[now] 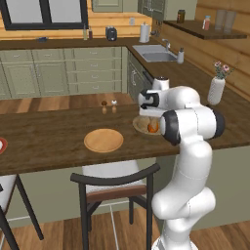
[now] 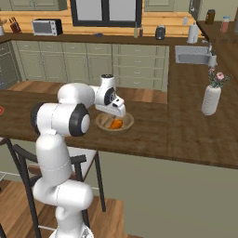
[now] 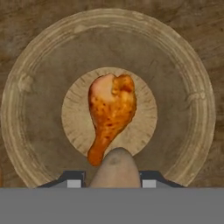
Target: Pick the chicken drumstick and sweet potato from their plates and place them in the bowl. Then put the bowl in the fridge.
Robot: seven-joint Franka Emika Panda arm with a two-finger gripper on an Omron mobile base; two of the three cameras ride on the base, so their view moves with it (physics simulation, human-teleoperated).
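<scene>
One glossy chicken drumstick [image 3: 111, 114] lies in bowl [image 3: 183, 87]; gripper [image 3: 114, 175] clasps tan sweet potato [image 3: 116, 168].

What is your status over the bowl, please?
Claw shut on dull brown sweet potato, above deep wooden bowl. Glossy orange drumstick already inside. Nothing in the way.

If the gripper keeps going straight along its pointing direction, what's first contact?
The gripper, shut on the sweet potato, points down into the bowl. First in line is probably the chicken drumstick on the bowl's floor, met by the potato's tip near the bone end; depth is unclear.
</scene>
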